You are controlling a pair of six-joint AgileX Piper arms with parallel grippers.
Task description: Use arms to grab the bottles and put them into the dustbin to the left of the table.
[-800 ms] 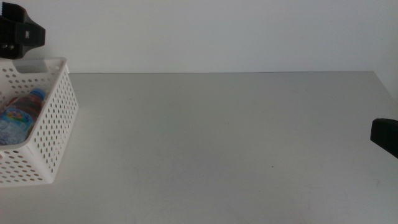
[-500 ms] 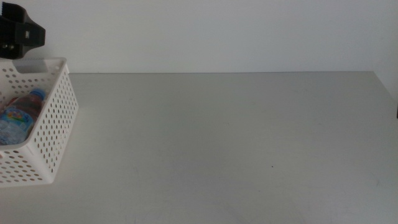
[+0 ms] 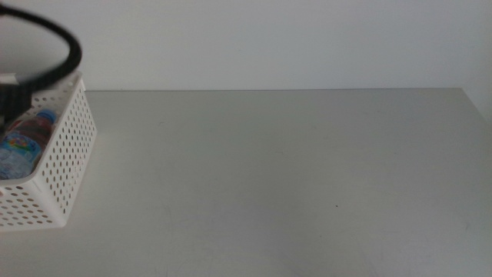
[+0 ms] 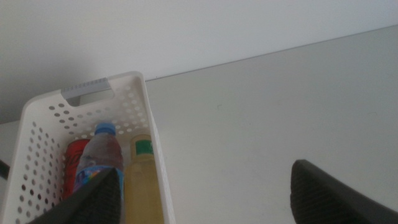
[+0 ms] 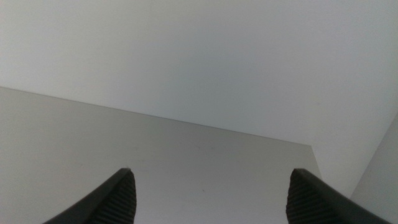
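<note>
The table is seen as a wide, plain, light grey-white top, matt and evenly lit. A tiny dark speck is noted on it toward the near right. Behind the far edge a bare white wall is seen, meeting the tabletop in a straight line. At the far right a second pale surface is seen beyond the table's corner.

The dustbin is found at the left end of the table, a white basket with walls full of round holes. A handle slot is cut at the rim of its far wall.

All three containers are found lying inside the dustbin, side by side. The water bottle with its blue cap lies in the middle. The red can lies beside it on one side, partly covered by it. The tea bottle lies on the other side, against the perforated wall.

A black cable is seen looping over the dustbin's far side, blurred.

The left gripper is held above the near part of the dustbin and the table beside it; its jaws stand wide apart and nothing is held between them.

The right gripper is out of the middle view; in its own wrist view its jaws stand wide apart over bare tabletop, and nothing is held.
</note>
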